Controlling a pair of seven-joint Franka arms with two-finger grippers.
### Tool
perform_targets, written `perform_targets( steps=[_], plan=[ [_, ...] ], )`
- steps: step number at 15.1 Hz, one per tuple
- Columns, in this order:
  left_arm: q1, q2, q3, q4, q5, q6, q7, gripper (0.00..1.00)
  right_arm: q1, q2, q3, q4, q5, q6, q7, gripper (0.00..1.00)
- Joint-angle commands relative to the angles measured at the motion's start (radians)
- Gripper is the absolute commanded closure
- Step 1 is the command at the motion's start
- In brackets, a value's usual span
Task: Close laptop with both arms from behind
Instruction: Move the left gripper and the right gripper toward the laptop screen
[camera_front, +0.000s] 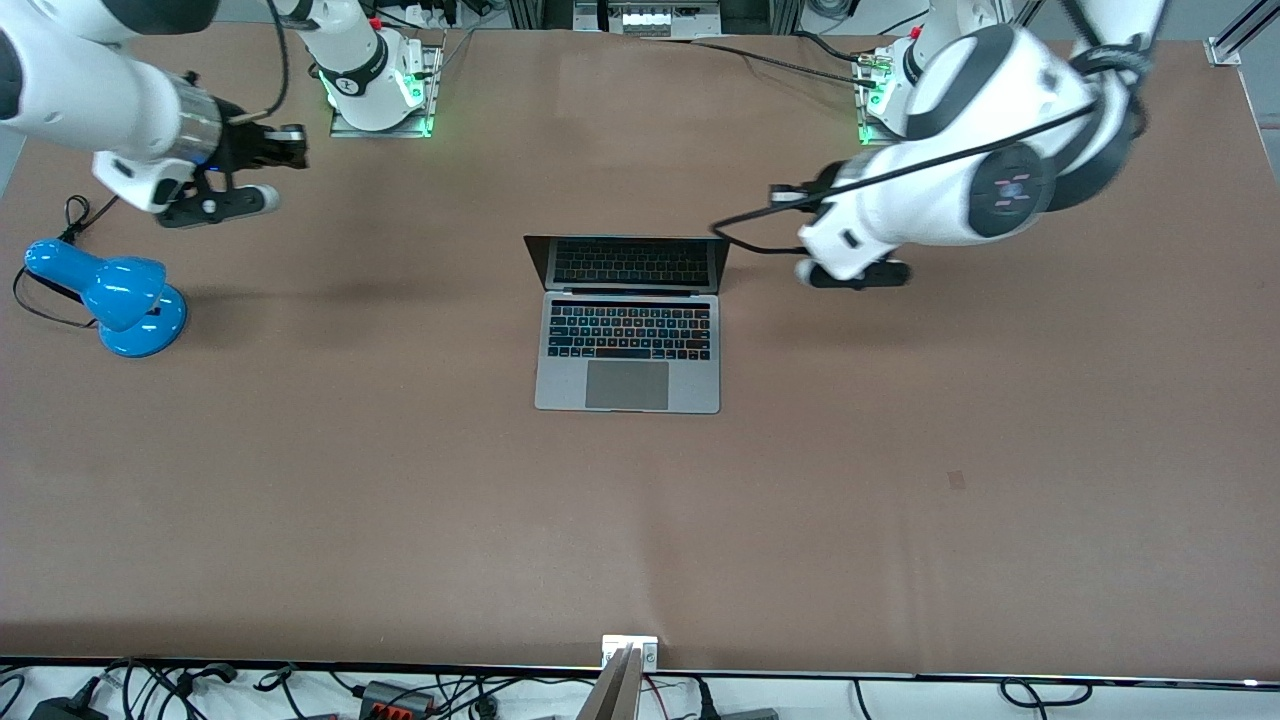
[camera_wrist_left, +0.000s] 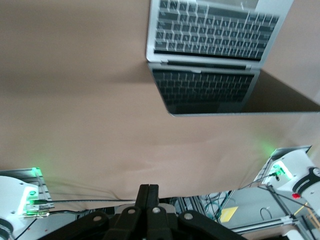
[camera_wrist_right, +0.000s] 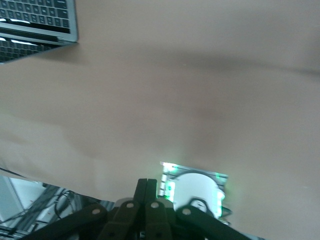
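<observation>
Laptop (camera_front: 627, 325) open at mid-table, base flat on the brown table (camera_front: 900, 500), keyboard and trackpad facing up, trackpad end nearer the front camera. Screen (camera_front: 627, 263) raised at the end toward the arm bases, dark, mirroring the keys. Same laptop seen in the left wrist view (camera_wrist_left: 215, 50), lid up, and only a corner of it in the right wrist view (camera_wrist_right: 35, 25).

Left gripper (camera_front: 785, 193) up in the air over bare table beside the laptop's screen end, toward the left arm's end of the table; fingers (camera_wrist_left: 148, 197) pressed together, clenched on nothing. Not touching the laptop.

Right gripper (camera_front: 292, 140) up over bare table well apart from the laptop, toward the right arm's end; fingers (camera_wrist_right: 146, 192) likewise pressed together, empty.

Blue desk lamp (camera_front: 115, 295) standing on the table near the right arm's end, below the right gripper in the front view, black cord trailing from it. Arm bases (camera_front: 378, 85) lit green along the table edge farthest from the front camera.
</observation>
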Motion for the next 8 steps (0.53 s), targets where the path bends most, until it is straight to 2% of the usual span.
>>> perform_targets(
  steps=[1, 2, 5, 8],
  plan=[
    [-0.046, 0.002, -0.002, -0.071, -0.027, 0.086, -0.005, 1.00, 0.058, -0.049, 0.017, -0.057, 0.032, 0.050, 0.086, 1.00],
    [-0.059, -0.001, -0.005, -0.106, -0.028, 0.134, 0.001, 1.00, 0.095, -0.050, 0.019, -0.075, 0.032, 0.086, 0.124, 1.00],
    [-0.054, -0.018, -0.096, -0.218, -0.025, 0.278, 0.039, 1.00, 0.235, -0.049, 0.020, -0.153, 0.058, 0.232, 0.245, 1.00],
    [-0.047, -0.105, -0.099, -0.330, -0.030, 0.295, 0.137, 1.00, 0.332, -0.011, 0.020, -0.166, 0.087, 0.312, 0.310, 1.00]
  ],
)
